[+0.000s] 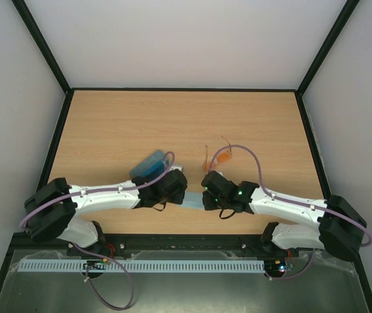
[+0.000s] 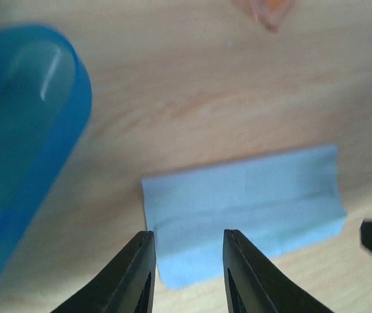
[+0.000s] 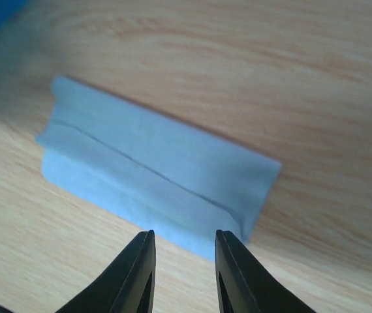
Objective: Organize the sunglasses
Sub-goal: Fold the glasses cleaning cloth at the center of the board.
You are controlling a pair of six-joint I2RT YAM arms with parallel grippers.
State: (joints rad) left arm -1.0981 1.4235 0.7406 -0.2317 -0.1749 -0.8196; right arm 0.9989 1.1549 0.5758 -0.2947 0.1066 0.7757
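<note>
The orange-lensed sunglasses lie on the wooden table just beyond my right gripper; only a blurred orange bit of them reaches the top edge of the left wrist view. A folded pale blue cloth lies flat between the two grippers. My left gripper hangs over its left end, jaws apart and empty. Facing it, my right gripper is over the cloth's other end, open with nothing between its fingers.
A blue oblong case lies close behind my left wrist and fills the left side of the left wrist view. Black frame rails border the table on the left, back and right.
</note>
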